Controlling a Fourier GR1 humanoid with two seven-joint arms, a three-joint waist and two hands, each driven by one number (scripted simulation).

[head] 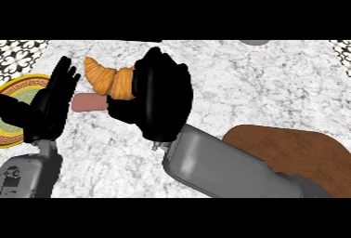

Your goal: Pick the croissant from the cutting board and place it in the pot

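White-grey marble counter [274, 83] fills the view, with patterned tile at the far corners and a gold-rimmed plate [14, 88] at the left edge. Right hand [161, 100] is curled round one end of the croissant [103, 76], which sticks out to its left, above the counter and just over the pot's pink handle. Left hand [51, 100] rests near the plate, fingers straight and up, holding nothing. A brown wooden cutting board [288, 148] lies at the lower right, partly under the right forearm; the black pot is mostly hidden under the right hand, and a grey sliver [255, 42] shows at the top edge. I judge the croissant light, flaky and easily crushed, best held across its thick middle rather than by a tapered tip
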